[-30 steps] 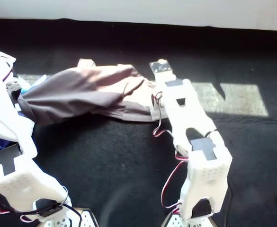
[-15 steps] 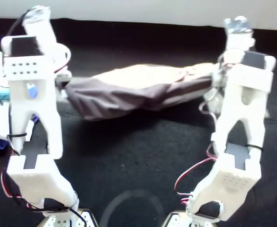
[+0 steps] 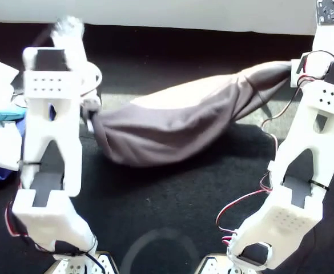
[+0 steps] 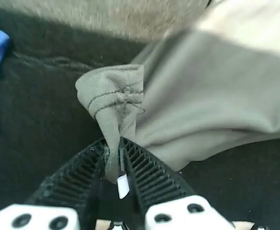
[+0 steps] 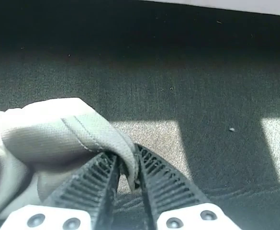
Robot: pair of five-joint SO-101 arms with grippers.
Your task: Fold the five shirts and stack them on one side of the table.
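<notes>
Shirt (image 3: pixel 178 123) is slung over the table (image 3: pixel 155 200) between both arms in the high view, its long axis running from 8 to 2 o'clock. In the left wrist view, the left gripper (image 4: pixel 113 160) is clamped on its stitched corner. In the right wrist view, the right gripper (image 5: pixel 126 170) is pinched closed on a hem.

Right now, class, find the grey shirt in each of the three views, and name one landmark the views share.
High view: the grey shirt stretches across the middle, slung between the two arms.
Left wrist view: a stitched corner of it is pinched in the left gripper, and the rest spreads away beyond.
Right wrist view: a hemmed corner is pinched in the right gripper.
Shared landmark: the black table surface under the shirt.
</notes>
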